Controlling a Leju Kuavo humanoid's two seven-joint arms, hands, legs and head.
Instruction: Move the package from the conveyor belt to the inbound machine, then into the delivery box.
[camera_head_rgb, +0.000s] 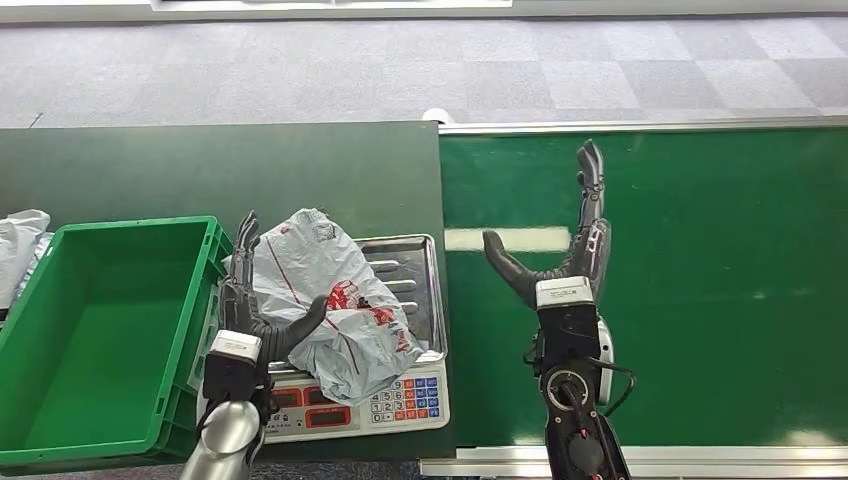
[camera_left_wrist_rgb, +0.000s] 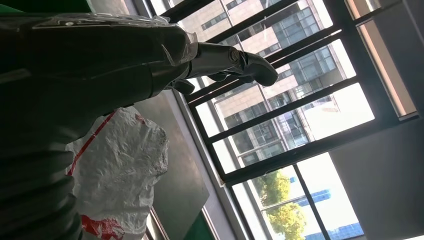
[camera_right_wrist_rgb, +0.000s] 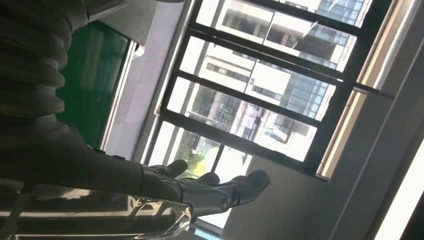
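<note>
One package (camera_head_rgb: 330, 305) on one scale (camera_head_rgb: 400, 390) (crate (camera_head_rgb: 110, 330) at nine o'clock), left hand (camera_head_rgb: 255, 310) open beside it; right hand (camera_head_rgb: 570, 250) spread, holding nothing.

Package (camera_head_rgb: 330, 300) on scale (camera_head_rgb: 400, 400), box (camera_head_rgb: 100, 330) seemingly left.

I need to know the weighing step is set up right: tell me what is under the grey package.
The grey package lies on the steel pan of the scale, with the left hand at its side. Bare ribbed pan shows beside it; the pan beneath it and part of the keypad are covered.
</note>
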